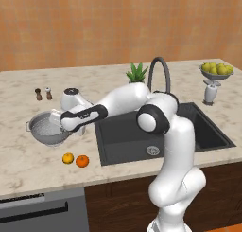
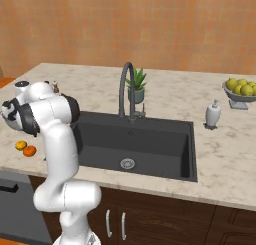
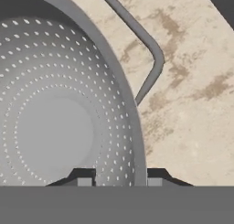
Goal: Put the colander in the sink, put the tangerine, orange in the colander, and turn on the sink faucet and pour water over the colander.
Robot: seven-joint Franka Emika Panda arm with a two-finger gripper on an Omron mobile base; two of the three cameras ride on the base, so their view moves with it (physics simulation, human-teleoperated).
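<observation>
The gripper [image 3: 117,181] straddles the colander [image 1: 46,129] rim, jaws open around it (counter, nine o'clock of the sink [image 1: 124,140]). Tangerine [image 1: 68,158] and orange [image 1: 82,161] lie at the colander's five o'clock; shakers [image 1: 43,93] at twelve.

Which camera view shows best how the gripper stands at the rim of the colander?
The hand view: the gripper straddles the colander rim, one tip inside, one outside. The left base view shows the colander whole on the counter, with the hand over its right edge. In the right base view the arm hides it.
</observation>
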